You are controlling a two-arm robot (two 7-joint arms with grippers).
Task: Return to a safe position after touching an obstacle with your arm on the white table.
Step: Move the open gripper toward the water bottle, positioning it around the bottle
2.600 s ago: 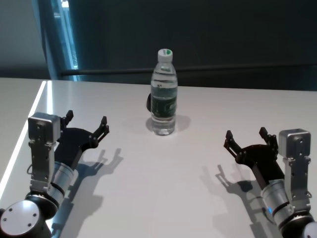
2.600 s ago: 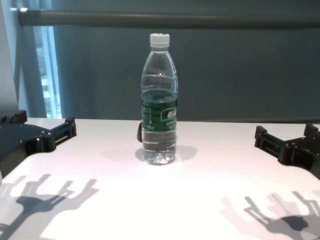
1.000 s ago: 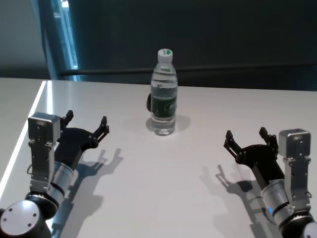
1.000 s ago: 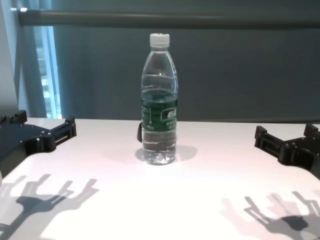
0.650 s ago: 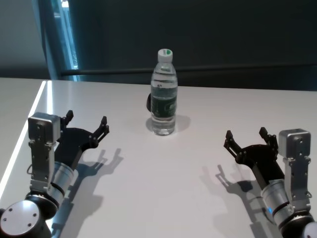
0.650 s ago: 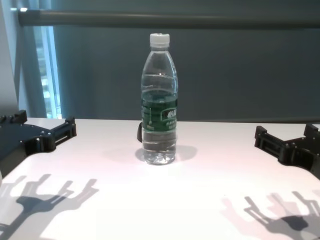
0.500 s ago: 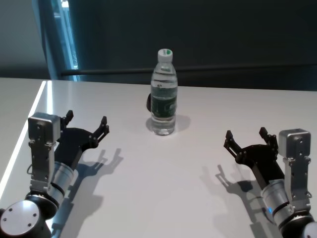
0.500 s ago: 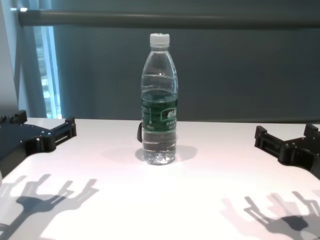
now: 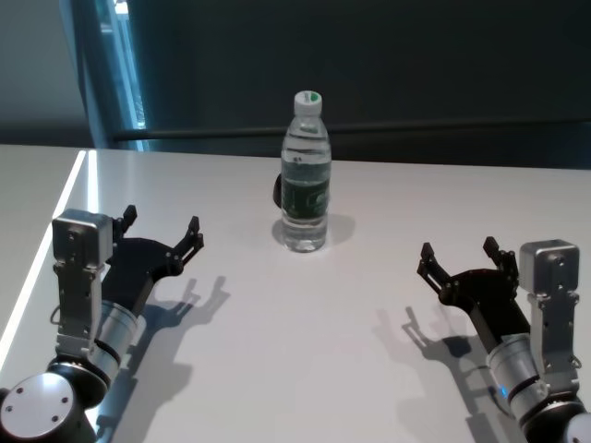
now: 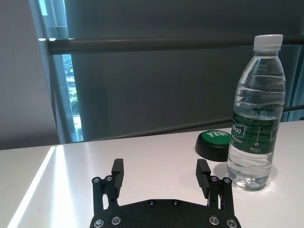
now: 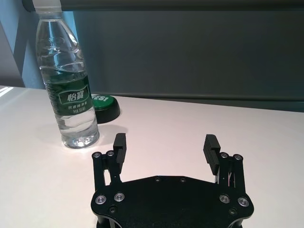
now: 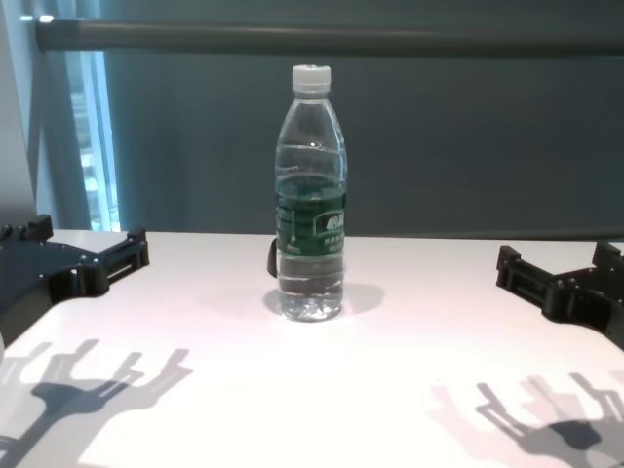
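Observation:
The obstacle, a clear water bottle (image 9: 305, 175) with a white cap and dark green label, stands upright in the middle of the white table (image 9: 295, 351). It also shows in the chest view (image 12: 311, 200), the left wrist view (image 10: 255, 116) and the right wrist view (image 11: 66, 80). My left gripper (image 9: 162, 229) hovers low over the table at the near left, open and empty, well apart from the bottle. My right gripper (image 9: 457, 256) hovers at the near right, open and empty, also apart from it. Both show in their wrist views, left (image 10: 160, 173) and right (image 11: 166, 148).
A round green button on a black base (image 10: 216, 143) sits on the table just behind the bottle, seen also in the right wrist view (image 11: 102, 105). A dark rail (image 12: 322, 37) and dark wall run behind the table's far edge. A window strip (image 9: 115, 65) is at far left.

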